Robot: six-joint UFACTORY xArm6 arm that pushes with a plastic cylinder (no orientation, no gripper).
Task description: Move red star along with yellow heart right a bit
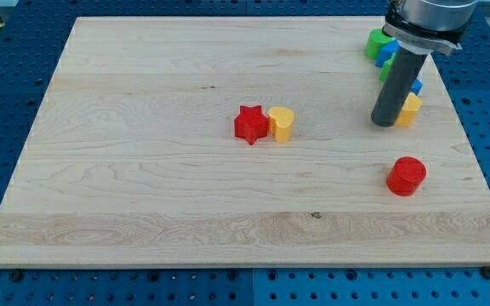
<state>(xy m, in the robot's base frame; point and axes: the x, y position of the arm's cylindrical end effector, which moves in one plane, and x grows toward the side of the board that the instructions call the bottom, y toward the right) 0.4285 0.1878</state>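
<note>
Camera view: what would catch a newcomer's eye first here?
Probably the red star touching the yellow heart, alone mid-board. Next, the dark rod at the view's upper right, my tip well right of that pair, beside a yellow block and a green block and blue blocks. A red cylinder sits below.

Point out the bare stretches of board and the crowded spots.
Bare: everything left of the red star, and the strip between the yellow heart and my tip. Also bare below the red cylinder. Crowded: top right, where green, blue and yellow blocks cluster by my tip.
</note>
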